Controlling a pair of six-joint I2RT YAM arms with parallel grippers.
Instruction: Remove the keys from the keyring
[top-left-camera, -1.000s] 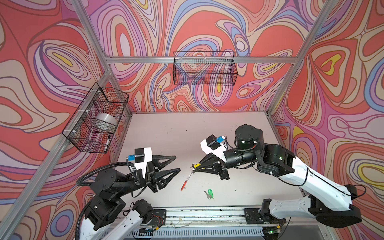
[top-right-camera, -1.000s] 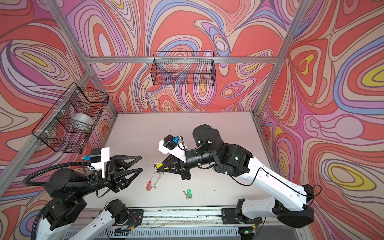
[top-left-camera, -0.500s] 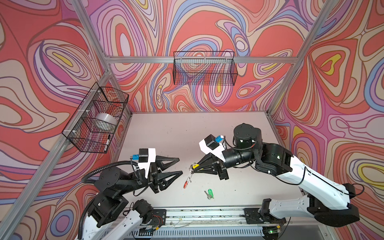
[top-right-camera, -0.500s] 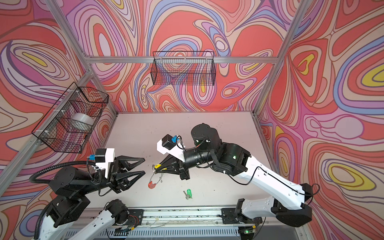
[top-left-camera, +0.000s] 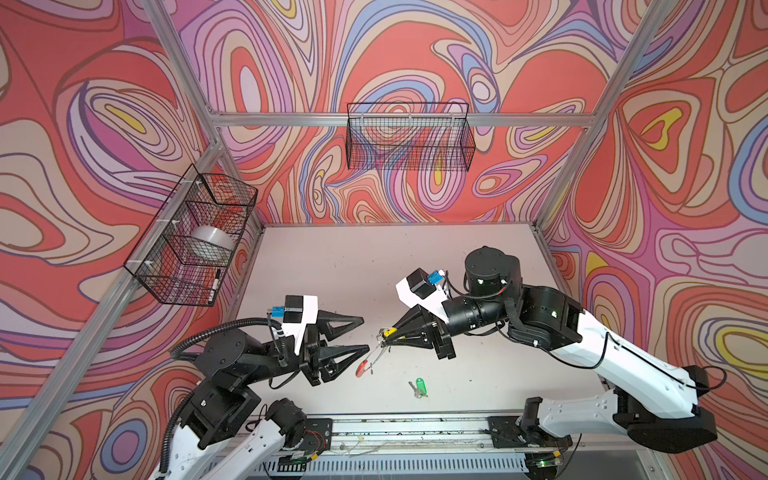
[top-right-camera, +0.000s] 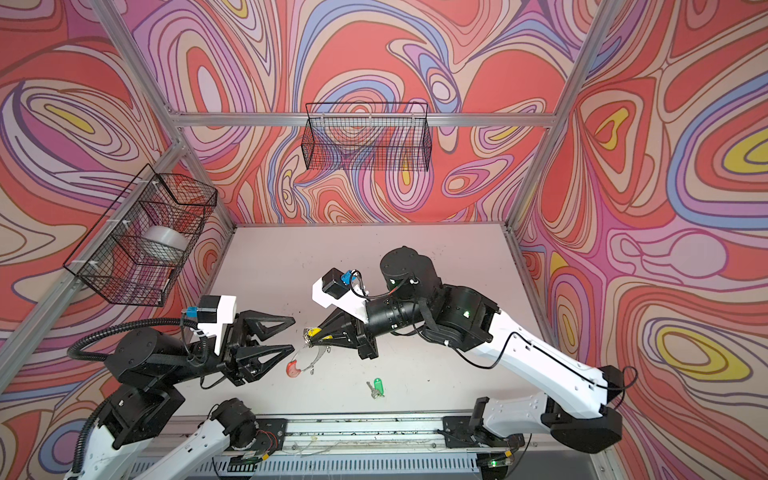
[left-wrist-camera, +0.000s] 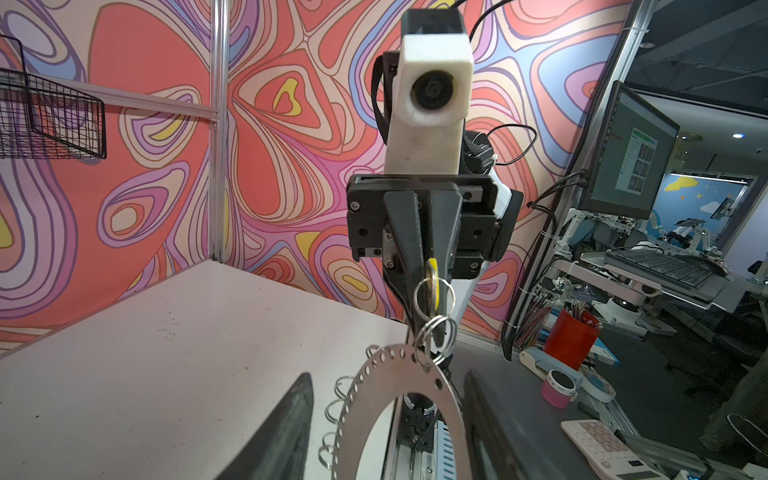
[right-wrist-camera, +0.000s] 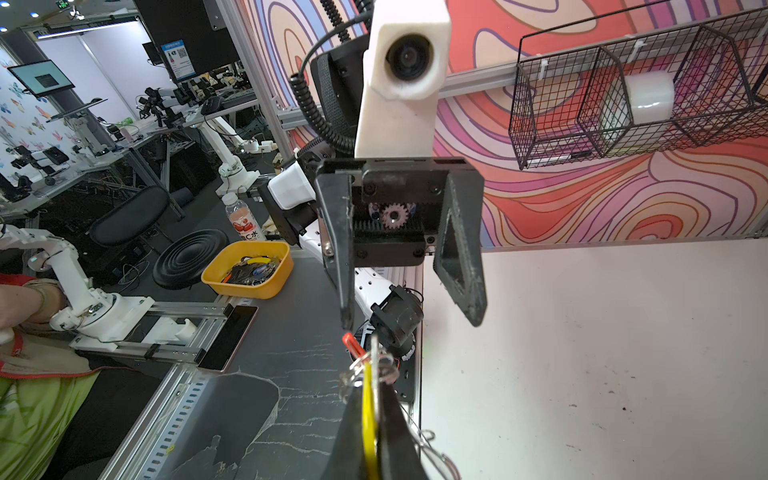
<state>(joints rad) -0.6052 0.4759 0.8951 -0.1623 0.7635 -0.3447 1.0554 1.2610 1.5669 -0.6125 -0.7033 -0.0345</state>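
Note:
My right gripper (top-left-camera: 384, 336) is shut on the key with the yellow tag (top-left-camera: 388, 331) and holds it above the table. The grey keyring (top-left-camera: 371, 356) hangs from that key by small split rings, its red segment (top-left-camera: 361, 368) lowest. The left wrist view shows the keyring (left-wrist-camera: 365, 386) as a flat holed plate with split rings along its edge. My left gripper (top-left-camera: 365, 333) is open, its tips right at the keyring's upper part, which lines up with the gap between them. The green-tagged key (top-left-camera: 419, 384) lies loose on the table near the front.
A black wire basket (top-left-camera: 409, 137) hangs on the back wall. Another basket (top-left-camera: 195, 237) on the left wall holds a tape roll. The metal rail (top-left-camera: 415, 424) runs along the table's front edge.
My left gripper has moved right, up to the hanging keyring, with its jaws slightly wider. The right gripper has shifted a little to the left with the key and keyring.

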